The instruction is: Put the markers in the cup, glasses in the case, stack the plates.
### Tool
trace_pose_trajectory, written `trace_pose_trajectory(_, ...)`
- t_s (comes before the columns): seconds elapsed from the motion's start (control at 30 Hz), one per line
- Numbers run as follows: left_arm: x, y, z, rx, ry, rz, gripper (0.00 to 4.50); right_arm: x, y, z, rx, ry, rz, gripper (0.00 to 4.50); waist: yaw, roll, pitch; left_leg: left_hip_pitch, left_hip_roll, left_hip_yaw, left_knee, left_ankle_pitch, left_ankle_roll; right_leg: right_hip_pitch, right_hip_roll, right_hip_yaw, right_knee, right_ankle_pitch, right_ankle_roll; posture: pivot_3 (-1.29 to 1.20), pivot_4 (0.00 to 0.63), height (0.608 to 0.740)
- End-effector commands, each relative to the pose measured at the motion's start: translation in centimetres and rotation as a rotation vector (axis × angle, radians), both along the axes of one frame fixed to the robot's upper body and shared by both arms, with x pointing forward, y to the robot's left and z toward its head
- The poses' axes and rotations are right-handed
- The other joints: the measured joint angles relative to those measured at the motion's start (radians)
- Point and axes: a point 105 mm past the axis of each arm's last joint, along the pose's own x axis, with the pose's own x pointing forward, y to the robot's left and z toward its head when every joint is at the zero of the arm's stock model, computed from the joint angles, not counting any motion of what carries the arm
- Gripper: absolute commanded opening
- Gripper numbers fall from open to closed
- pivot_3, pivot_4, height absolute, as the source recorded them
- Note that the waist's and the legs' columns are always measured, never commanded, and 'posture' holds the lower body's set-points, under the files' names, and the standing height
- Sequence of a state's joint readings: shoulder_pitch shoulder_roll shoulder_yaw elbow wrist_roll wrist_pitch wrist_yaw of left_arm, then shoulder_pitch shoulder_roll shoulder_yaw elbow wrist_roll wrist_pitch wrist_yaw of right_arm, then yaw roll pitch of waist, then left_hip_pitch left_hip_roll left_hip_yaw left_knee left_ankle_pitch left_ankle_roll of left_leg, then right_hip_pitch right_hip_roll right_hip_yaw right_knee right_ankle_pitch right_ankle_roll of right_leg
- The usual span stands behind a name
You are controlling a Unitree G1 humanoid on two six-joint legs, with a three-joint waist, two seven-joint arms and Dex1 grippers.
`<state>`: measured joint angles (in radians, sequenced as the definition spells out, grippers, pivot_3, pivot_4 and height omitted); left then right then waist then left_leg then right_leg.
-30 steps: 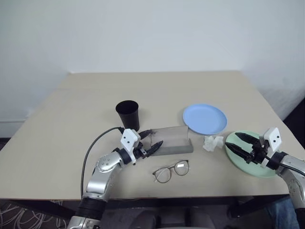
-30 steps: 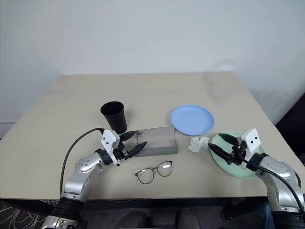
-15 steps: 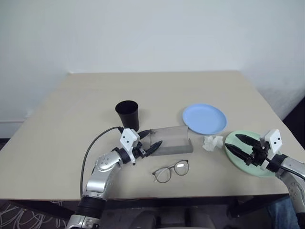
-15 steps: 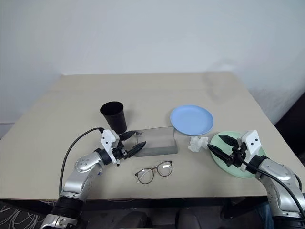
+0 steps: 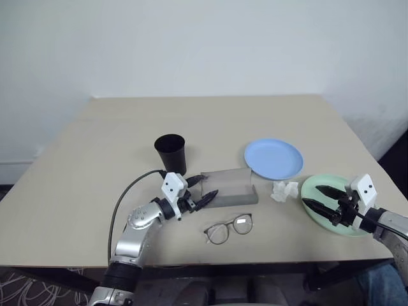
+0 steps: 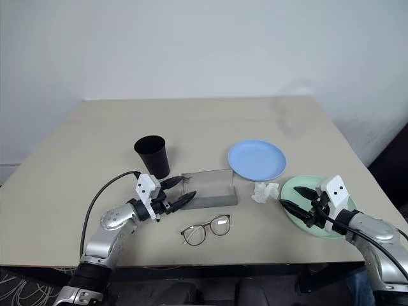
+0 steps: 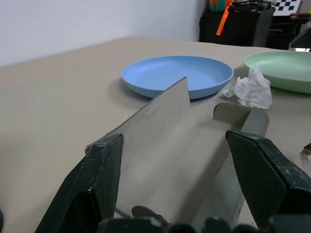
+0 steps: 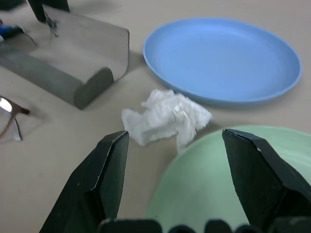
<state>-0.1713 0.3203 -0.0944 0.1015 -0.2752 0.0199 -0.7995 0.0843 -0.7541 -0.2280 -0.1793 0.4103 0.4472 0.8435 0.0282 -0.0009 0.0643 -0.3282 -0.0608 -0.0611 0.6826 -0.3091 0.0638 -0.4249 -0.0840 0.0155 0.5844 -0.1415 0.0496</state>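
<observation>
Both grippers stand with fingers spread wide and hold nothing. Left gripper [image 5: 199, 189] sits at the left end of the case [image 5: 231, 187], one finger behind the raised lid's end and the other in front of it; the left wrist view shows the lid's edge rising between the two fingers, and I cannot tell whether either touches it. Its forearm lies low over the bench [image 5: 95, 146], reaching level toward the right. Right gripper [image 5: 324, 201] hangs over the near-left part of the mint green plate [image 5: 344, 226], tilted downward and aimed left; in the right wrist view the plate's rim lies between its fingers.

A black cup [image 5: 171, 153] stands upright just behind the left gripper. The case lies open near the middle of the bench, with the glasses [image 5: 229, 228] just in front of it, apart from it. A light blue plate [image 5: 274, 159] rests behind and right of the case. A crumpled tissue [image 5: 284, 190] lies between the two plates.
</observation>
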Motion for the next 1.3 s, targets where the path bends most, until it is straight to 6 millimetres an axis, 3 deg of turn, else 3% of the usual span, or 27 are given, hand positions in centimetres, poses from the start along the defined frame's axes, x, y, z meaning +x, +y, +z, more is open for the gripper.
trace_pose_trajectory(0.03, 0.3, -0.1, 1.3, -0.015, -0.037, -0.028, 3.52, 0.6, -0.2, 1.7, -0.048, -0.016, -0.016, 3.33, -0.001, 0.0, 0.0, 0.0, 0.0, 0.0, 0.0, 0.0, 0.0, 0.0, 0.0, 0.0, 0.0, 0.0, 0.0, 0.0, 0.0, 0.74)
trace_pose_trajectory(0.2, 0.4, -0.9, 1.7, -0.032, -0.035, -0.074, 3.52, 1.1, 0.4, 3.2, 0.026, 0.058, -0.056, 3.33, 0.0, -0.001, 0.0, -0.001, 0.0, 0.0, 0.001, 0.0, 0.0, 0.0, 0.0, 0.0, 0.0, 0.0, 0.0, 0.0, 0.0, 0.74)
trace_pose_trajectory(0.33, 0.6, -1.1, 1.7, -0.035, -0.038, -0.074, 3.52, 1.4, 0.7, 1.8, -0.058, 0.096, -0.095, 3.33, 0.001, -0.001, 0.0, -0.001, 0.0, -0.001, 0.001, 0.0, 0.0, 0.0, 0.0, -0.001, -0.001, 0.0, 0.001, 0.0, 0.0, 0.74)
trace_pose_trajectory(0.6, 0.5, -1.0, 1.6, -0.037, -0.037, -0.068, 3.52, 0.8, 3.1, -1.1, -0.057, 0.192, -0.148, 3.33, 0.001, -0.001, 0.0, -0.003, 0.0, -0.001, 0.001, -0.002, 0.002, -0.002, 0.0, -0.001, -0.002, 0.001, 0.002, 0.0, 0.0, 0.74)
trace_pose_trajectory(0.77, 0.0, -1.6, 2.1, -0.071, -0.043, -0.106, 3.52, 1.2, 3.0, -2.1, -0.078, 0.199, -0.199, 3.33, 0.001, -0.001, 0.0, -0.004, 0.0, -0.001, 0.001, -0.002, 0.002, -0.002, 0.0, -0.001, -0.003, 0.001, 0.002, 0.0, 0.0, 0.74)
trace_pose_trajectory(1.3, -3.0, -3.1, 2.5, -0.077, 0.062, -0.354, 3.52, 1.4, 2.1, -2.2, -0.135, 0.187, -0.268, 3.33, -0.002, 0.0, 0.0, -0.004, 0.0, -0.001, 0.001, -0.002, 0.003, -0.002, 0.0, -0.001, -0.004, 0.001, 0.002, 0.0, 0.0, 0.74)
